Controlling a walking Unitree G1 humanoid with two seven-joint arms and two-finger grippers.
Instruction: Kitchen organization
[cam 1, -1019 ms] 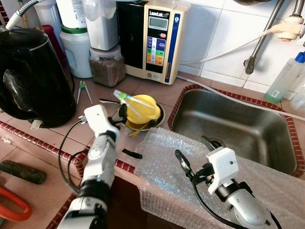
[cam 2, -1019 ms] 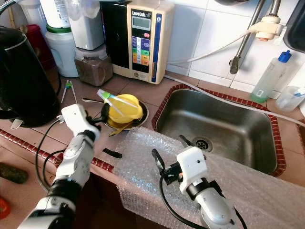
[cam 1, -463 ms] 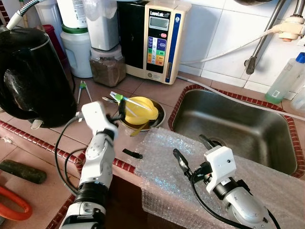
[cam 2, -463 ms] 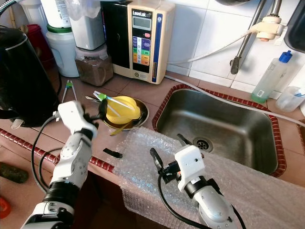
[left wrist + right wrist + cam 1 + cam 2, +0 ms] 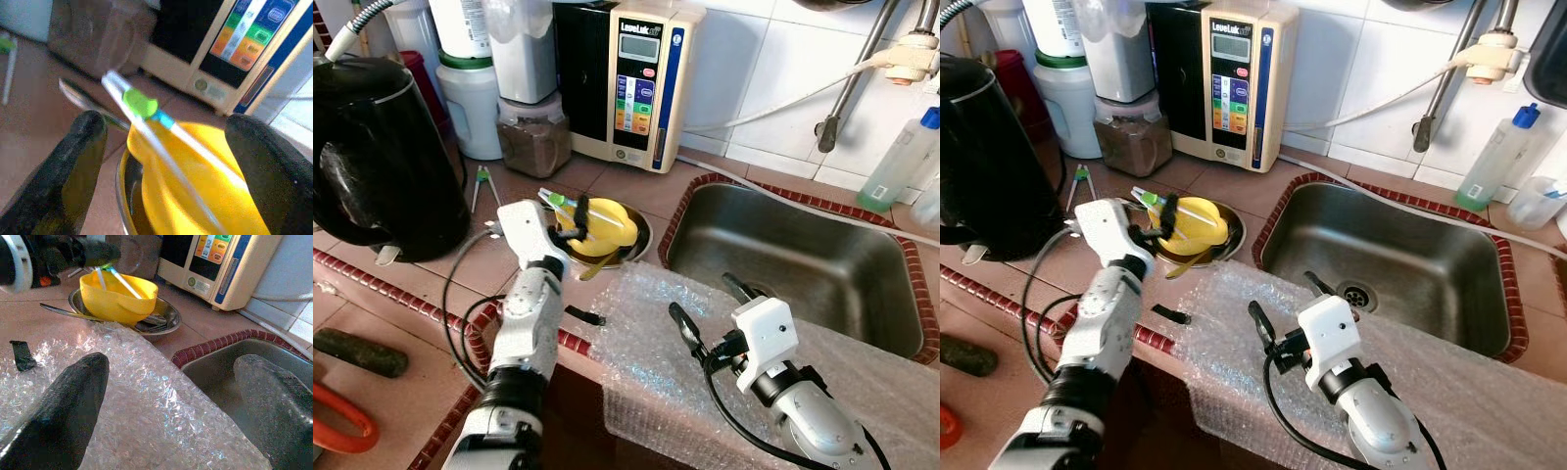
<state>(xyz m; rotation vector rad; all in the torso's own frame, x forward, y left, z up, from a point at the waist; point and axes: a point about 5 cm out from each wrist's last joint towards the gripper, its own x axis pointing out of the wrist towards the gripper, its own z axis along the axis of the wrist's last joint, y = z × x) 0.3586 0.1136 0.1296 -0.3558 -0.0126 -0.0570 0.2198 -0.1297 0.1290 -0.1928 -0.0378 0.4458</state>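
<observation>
— Since one second ago, what has moved?

— Mostly the left gripper [image 5: 566,217]. It has gone forward over the tiled counter [image 5: 509,264] and now it is at the yellow bowl [image 5: 603,223], with its two black fingers spread, one on each side of the clear training chopsticks. The chopsticks carry a green and blue clip [image 5: 143,105] and lie tilted across the rim of the bowl. I cannot tell if a finger touches the chopsticks; they are not pinched.

— Where does the bowl stand?

— It sits in a shallow steel dish [image 5: 166,316] on the counter, near the left edge of the sink [image 5: 793,259] and in front of the water ionizer [image 5: 641,83]. A spoon [image 5: 61,311] lies on the dish, with its handle sticking out over the rim.

— And the right gripper?

— The right gripper [image 5: 707,315] has hardly moved. It hovers above the sheet of bubble wrap [image 5: 651,333] that hangs over the front edge of the counter. Its fingers are spread wide and hold nothing.

— Something more on the counter?

— A black kettle [image 5: 382,157] stands at the left end, and a small black strip [image 5: 583,315] lies at the front edge, just beside the bubble wrap.
</observation>
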